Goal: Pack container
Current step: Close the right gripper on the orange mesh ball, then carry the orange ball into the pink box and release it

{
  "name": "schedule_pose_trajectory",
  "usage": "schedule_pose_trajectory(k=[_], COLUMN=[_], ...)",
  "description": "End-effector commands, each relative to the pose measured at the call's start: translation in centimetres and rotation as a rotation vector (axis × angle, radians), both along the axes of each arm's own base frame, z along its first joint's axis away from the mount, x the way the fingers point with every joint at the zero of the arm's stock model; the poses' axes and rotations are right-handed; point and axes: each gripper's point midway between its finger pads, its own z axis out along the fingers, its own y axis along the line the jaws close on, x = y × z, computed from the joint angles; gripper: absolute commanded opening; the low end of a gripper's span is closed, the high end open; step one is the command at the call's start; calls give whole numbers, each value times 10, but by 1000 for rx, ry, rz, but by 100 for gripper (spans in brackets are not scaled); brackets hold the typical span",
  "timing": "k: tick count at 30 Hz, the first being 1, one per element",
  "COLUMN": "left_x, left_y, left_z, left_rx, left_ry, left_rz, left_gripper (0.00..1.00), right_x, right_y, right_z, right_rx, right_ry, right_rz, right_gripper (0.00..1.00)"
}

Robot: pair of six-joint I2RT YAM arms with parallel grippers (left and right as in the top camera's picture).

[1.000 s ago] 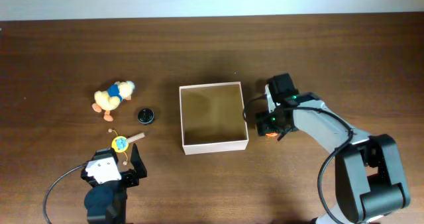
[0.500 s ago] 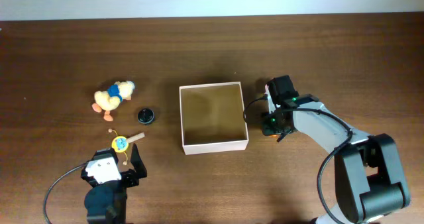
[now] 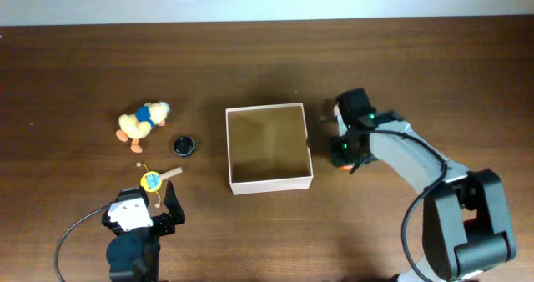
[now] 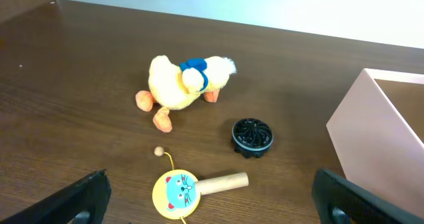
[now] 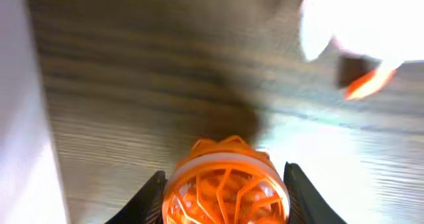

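While your right tool (image 3: 344, 153) pinched the orange ribbed wheel (image 5: 225, 183) just beside the container (image 3: 271, 183), the grasp looked made; next you needed to lift it over the rim and release.

White-walled container (image 3: 271, 184), tan inside; orange lattice toy (image 5: 225, 184) (yellow duck (image 4: 173, 86), blue scarf (image 4: 194, 69)).

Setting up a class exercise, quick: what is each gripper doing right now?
Left gripper: open, fingers spread, holding nothing.
Right gripper: closed on an orange wheel-like toy.
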Motion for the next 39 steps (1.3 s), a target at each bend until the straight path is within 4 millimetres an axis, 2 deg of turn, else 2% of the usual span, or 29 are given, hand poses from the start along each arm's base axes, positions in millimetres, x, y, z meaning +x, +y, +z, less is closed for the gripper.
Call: schedule_pose_trajectory(k=[1, 11, 20, 23, 29, 32, 36, 39], left_x=[0, 0, 0, 0, 0, 0, 0, 0], left_y=[-2, -2, -2, -2, -2, -2, -2, -2], left_z=[-1, -1, -1, -1, -1, -1, -1, -1], left_rx=[9, 9, 9, 9, 9, 9, 9, 9], left_ry=[-2, -2, -2, -1, -2, -2, -1, -2], left_rz=[-16, -16, -16, -16, -16, -16, -16, -16], left_gripper=[99, 99, 99, 99, 99, 99, 99, 99], right_x=[28, 66, 80, 80, 71, 72, 74, 80], right_y=[1, 6, 13, 24, 69, 84, 100, 107], right_z=[29, 103, 151, 156, 159, 163, 165, 154], right_rx=[-25, -39, -20, -14, -8, -37, -38, -37], right_ry=[-80, -199, -272, -285, -315, -356, -391, -388], right_rz=[0, 33, 37, 66, 189, 222, 249, 256], right_gripper=[31, 31, 29, 28, 28, 28, 27, 25])
